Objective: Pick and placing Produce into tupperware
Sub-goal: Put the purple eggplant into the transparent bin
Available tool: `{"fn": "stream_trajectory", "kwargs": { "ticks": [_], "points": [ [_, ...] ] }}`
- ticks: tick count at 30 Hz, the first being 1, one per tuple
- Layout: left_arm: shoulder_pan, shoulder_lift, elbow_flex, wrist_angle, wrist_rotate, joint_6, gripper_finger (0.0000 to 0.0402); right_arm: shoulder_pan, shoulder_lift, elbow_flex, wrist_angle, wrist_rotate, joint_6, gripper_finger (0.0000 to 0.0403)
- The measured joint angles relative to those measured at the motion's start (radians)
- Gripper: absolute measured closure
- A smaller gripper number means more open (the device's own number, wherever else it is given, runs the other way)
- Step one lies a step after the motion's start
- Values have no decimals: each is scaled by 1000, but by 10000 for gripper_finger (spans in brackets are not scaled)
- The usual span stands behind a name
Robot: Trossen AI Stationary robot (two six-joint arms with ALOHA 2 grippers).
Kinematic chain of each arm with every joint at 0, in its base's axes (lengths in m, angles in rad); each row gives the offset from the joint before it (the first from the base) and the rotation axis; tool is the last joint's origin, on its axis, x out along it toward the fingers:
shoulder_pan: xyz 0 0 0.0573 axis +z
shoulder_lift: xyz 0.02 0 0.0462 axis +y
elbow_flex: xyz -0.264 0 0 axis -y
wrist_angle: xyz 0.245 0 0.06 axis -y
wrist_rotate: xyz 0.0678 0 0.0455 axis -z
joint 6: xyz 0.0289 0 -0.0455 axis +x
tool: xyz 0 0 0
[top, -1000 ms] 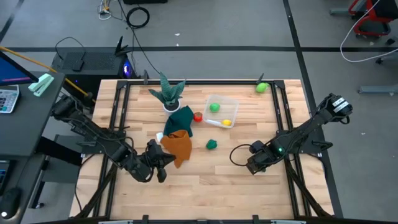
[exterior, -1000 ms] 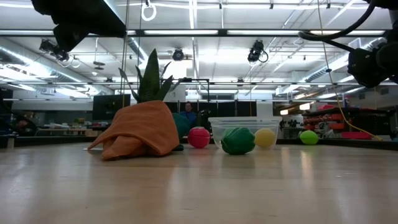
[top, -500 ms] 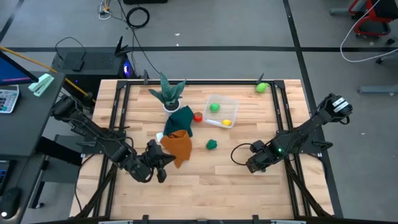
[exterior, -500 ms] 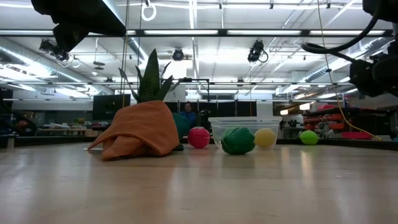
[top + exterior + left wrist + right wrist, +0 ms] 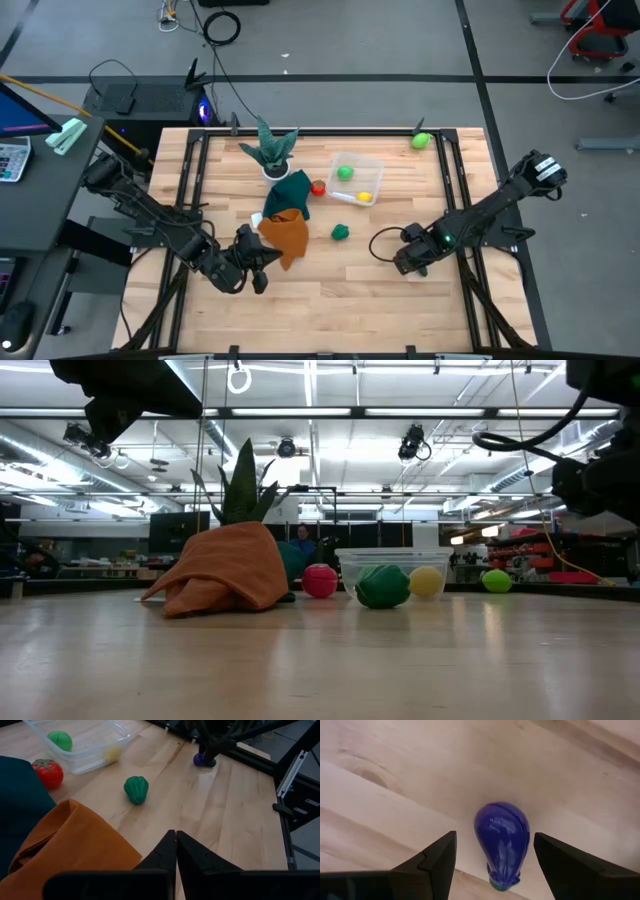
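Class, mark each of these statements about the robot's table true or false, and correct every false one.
1. The right gripper is open, with the purple toy on the table between its fingers. True.
2. The left gripper is shut and holds nothing. True.
3. The tupperware holds no produce yet. False: a light green piece and a yellow piece lie in it.
4. The red piece lies inside the box. False: it rests on the table beside the box, next to the teal cloth.
5. The dark green piece lies on bare wood, apart from the orange cloth. True.
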Motion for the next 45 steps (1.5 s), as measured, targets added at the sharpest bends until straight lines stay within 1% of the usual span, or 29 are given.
{"fn": "stream_trajectory", "kwargs": {
  "ticks": [7,14,20,25,30,39,42,45],
  "points": [
    [0,0,0,0,0,0,383,-43,0,0,0,-1,-53,176],
    [0,0,0,0,0,0,375,-42,0,-3,2,-44,-98,179],
    [0,0,0,0,0,0,385,-42,0,-64,77,-82,-71,189],
    [0,0,0,0,0,-6,390,-42,0,-77,103,-82,-55,197],
    [3,0,0,0,0,-8,382,-42,0,-77,103,-81,-60,222],
    [32,0,0,0,3,-19,376,-42,0,-57,123,-75,-82,292],
    [39,0,0,0,3,-19,382,-42,0,-38,124,-55,-92,304],
    [39,0,0,0,3,-19,388,-48,0,-19,124,-37,-103,307]
  ]
}}
